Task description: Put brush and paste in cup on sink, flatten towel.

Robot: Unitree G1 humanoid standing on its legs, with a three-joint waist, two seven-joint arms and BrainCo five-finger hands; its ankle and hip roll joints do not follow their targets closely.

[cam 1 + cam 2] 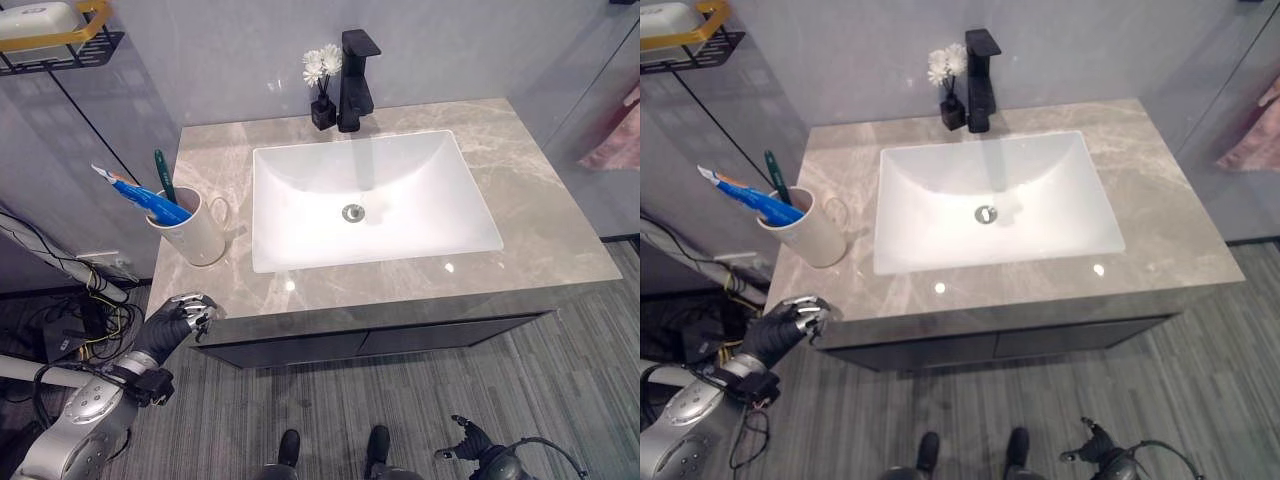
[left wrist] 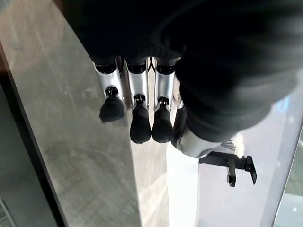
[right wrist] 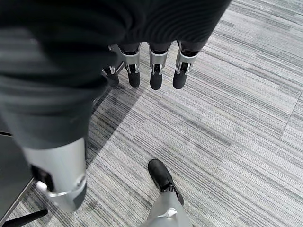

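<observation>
White cup (image 1: 196, 229) on the grey marble counter (image 1: 540, 215) hides the lower ends of the blue paste tube (image 1: 145, 197) and green-handled brush (image 1: 164, 176); brush head not visible. Left of the cup, the black wire shelf (image 1: 60, 52) with its yellow-framed white item (image 1: 40, 22) is cut by the edge. Right of the counter, pink cloth (image 1: 615, 140) is cropped and blurred.

surface: grey-beige marble-patterned vanity top (image 1: 540, 215), white rectangular basin (image 1: 370, 200) sunk in its middle | left part: cream ceramic mug with handle (image 1: 198, 232) standing upright near the front edge | back edge: black angular tap (image 1: 356, 80) behind the basin, small black vase of white flowers (image 1: 322, 100) just beside it
</observation>
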